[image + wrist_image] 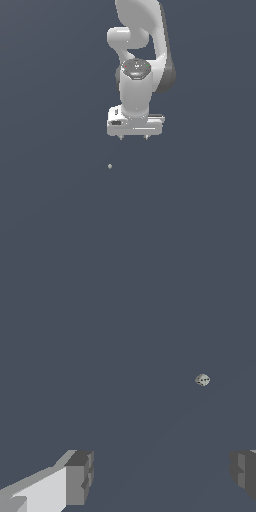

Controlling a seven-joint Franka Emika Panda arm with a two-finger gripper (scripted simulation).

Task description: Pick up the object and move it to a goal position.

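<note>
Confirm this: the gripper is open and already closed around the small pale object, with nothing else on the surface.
Not quite. The gripper is open, but the object lies apart from it, ungrasped. The wrist view shows the object beyond the fingers, not between them.

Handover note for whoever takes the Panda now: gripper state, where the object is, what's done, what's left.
Gripper: open, fingers spread wide, holding nothing. In the wrist view both fingertips show with a clear gap between them.
Object: a tiny pale speck lying apart from the gripper, below it and a little toward the exterior view's left. In the wrist view it sits out ahead of the fingers, not between them.
Done: nothing yet; no grasp made.
Left: line up over the object, descend, close on it, lift, carry to the goal. No goal marker is visible in either view.
</note>
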